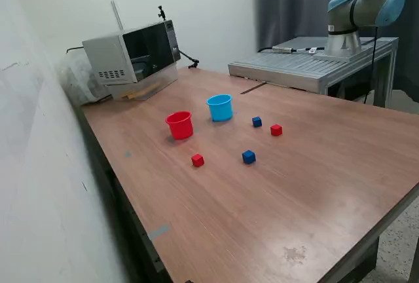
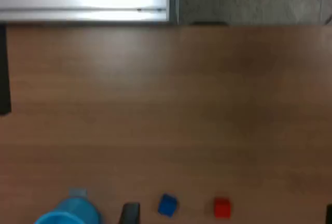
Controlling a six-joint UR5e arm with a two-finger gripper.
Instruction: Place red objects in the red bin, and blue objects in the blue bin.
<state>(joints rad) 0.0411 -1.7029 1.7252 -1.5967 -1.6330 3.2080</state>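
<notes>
Nearest blue cube [image 1: 256, 121], at four o'clock off the blue cup [image 1: 220, 107]: light, rigid, take opposite flat faces; my pincer's spread I cannot tell.

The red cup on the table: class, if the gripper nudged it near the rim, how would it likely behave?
The red cup looks like thin plastic and stands upright and apparently empty, so it is probably light and would slide easily on the smooth table. It is much taller than the cubes, so a push near the rim might tip it; tipped, its round wall would probably roll.
</notes>
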